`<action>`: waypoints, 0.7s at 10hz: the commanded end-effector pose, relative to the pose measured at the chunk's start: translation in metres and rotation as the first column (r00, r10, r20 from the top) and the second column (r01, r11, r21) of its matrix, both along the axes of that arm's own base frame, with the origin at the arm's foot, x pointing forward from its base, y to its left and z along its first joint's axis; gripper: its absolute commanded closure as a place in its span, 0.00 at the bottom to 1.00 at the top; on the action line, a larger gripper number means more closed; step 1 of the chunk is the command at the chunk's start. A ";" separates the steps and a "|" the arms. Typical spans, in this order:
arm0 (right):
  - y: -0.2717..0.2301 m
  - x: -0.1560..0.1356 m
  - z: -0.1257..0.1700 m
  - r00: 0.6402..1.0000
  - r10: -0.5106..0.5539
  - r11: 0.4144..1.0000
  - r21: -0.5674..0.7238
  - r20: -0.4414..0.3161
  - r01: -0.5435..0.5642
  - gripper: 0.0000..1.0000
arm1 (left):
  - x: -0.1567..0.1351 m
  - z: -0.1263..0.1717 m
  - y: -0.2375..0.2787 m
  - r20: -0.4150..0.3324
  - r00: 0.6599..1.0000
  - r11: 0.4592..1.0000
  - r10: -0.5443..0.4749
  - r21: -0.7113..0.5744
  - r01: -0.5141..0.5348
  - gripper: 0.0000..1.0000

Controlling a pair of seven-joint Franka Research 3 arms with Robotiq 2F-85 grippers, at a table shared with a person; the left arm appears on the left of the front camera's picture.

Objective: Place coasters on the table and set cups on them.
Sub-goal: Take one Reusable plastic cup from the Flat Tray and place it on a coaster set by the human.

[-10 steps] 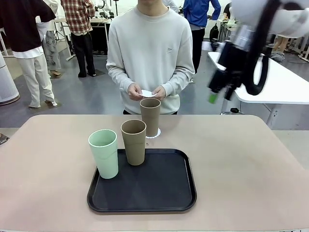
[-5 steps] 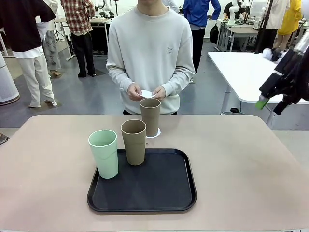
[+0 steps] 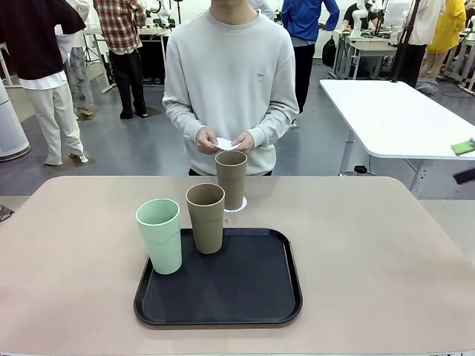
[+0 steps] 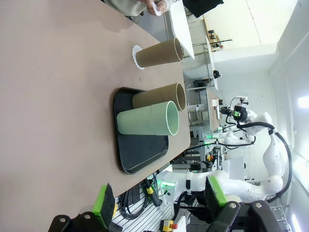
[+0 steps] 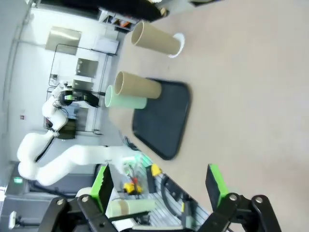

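- My left gripper [image 4: 159,195] and right gripper [image 5: 158,182] hung released.
- Mint cup [image 3: 159,236] and tan cup [image 3: 205,217] crowded together (on the tray [image 3: 260,297]); grabbing one could topple the other.

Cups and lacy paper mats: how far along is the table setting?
Done: one tan brown tapered tumbler stands on a white lacy paper coaster on the beige table. In hand: the person's hands hold another white coaster. Left: the second tan tumbler and the pale mint green tumbler stand on the black rounded tray, with no coasters laid for them. The left gripper and right gripper are open and empty.
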State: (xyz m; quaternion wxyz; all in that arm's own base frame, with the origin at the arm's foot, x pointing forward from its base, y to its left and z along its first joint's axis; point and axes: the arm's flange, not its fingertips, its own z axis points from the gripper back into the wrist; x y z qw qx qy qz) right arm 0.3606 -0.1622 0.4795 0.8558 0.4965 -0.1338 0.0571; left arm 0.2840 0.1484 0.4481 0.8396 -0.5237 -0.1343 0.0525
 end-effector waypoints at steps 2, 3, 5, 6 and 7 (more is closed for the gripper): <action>-0.039 -0.029 -0.021 0.998 -0.041 0.993 0.104 -0.052 0.047 0.00 | 0.000 -0.001 0.000 0.019 1.000 1.000 -0.008 -0.008 0.009 0.00; -0.049 -0.040 -0.025 0.996 -0.078 0.988 0.130 -0.045 0.083 0.00 | 0.000 -0.001 0.000 0.019 1.000 1.000 -0.008 -0.008 0.009 0.00; -0.060 -0.054 -0.034 0.992 -0.110 0.981 0.153 -0.066 0.119 0.00 | 0.000 -0.001 0.000 0.019 1.000 1.000 -0.008 -0.008 0.009 0.00; -0.064 -0.057 -0.036 0.990 -0.125 0.977 0.166 -0.059 0.134 0.00 | 0.000 -0.001 0.000 0.019 1.000 1.000 -0.008 -0.008 0.009 0.00; -0.063 -0.057 -0.038 0.988 -0.144 0.972 0.179 -0.046 0.150 0.00 | 0.000 -0.001 0.000 0.019 1.000 1.000 -0.008 -0.008 0.009 0.00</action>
